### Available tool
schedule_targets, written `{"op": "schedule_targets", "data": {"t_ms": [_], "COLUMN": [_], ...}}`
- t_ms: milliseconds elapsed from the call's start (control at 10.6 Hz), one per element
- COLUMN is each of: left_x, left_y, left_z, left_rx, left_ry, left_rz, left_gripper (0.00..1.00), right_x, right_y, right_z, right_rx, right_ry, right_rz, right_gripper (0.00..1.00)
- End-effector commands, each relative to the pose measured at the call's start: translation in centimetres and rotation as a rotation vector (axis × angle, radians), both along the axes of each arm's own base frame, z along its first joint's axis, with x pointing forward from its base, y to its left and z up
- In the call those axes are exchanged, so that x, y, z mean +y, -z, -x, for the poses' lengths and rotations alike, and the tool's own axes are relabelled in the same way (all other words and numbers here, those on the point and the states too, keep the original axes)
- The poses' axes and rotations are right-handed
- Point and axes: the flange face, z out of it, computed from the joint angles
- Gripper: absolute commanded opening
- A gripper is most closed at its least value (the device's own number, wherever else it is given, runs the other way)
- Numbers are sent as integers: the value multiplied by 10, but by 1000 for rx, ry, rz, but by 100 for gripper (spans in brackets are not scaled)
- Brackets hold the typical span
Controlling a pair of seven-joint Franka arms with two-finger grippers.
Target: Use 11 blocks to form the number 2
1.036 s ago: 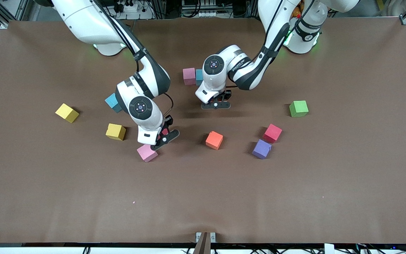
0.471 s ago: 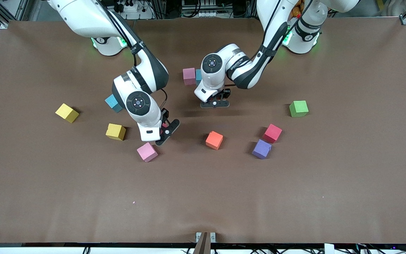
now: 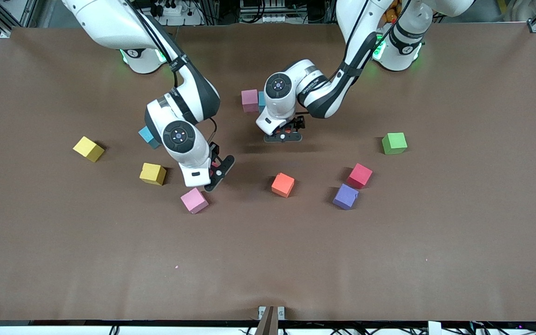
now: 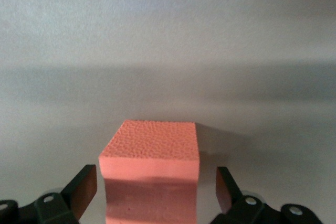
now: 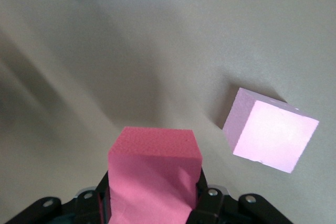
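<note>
My right gripper (image 3: 217, 171) is up over the table, shut on a red cube (image 5: 155, 171), just above a pink cube (image 3: 194, 200) that also shows in the right wrist view (image 5: 270, 136). My left gripper (image 3: 283, 135) is low at the table's middle, open around an orange-red cube (image 4: 155, 145), with a gap at each finger. Loose cubes: orange (image 3: 282, 184), red (image 3: 359, 175), purple (image 3: 345, 196), pink (image 3: 249, 100) with a blue one (image 3: 262, 99) beside it, blue (image 3: 146, 135), yellow (image 3: 88, 149), orange-yellow (image 3: 152, 173). No digit is laid out.
A green cube (image 3: 394, 143) lies toward the left arm's end. The brown table (image 3: 268, 260) has broad bare room nearer the front camera.
My right gripper has risen with the red cube and drawn away from the pink cube, toward the robots. My left gripper has shifted only slightly, and the orange-red cube now shows between its fingers.
</note>
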Motion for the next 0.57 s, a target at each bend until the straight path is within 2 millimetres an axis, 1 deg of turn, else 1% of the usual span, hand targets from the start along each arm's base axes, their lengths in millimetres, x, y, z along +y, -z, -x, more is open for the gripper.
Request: {"op": "schedule_targets", "data": {"t_ms": [0, 94, 283, 377, 471], "left_x": [7, 14, 30, 43, 61], "left_y": [-34, -43, -58, -66, -78], "left_z": [-20, -33, -66, -86, -102], "left_rx": [-56, -71, -107, -120, -132], "left_ry": [-26, -36, -24, -29, -51], "left_rz": [14, 19, 35, 45, 43], "left_gripper": [100, 100, 100, 100, 100], "right_x": [-9, -8, -3, 2, 16], "right_y": [-13, -13, -14, -15, -17], "right_z": [8, 8, 11, 12, 19], "right_rx": [3, 2, 0, -3, -7], "right_ry": [-21, -27, -72, -108, -157], "right_rz": [-15, -16, -24, -31, -37], "right_gripper": [60, 60, 60, 60, 60]}}
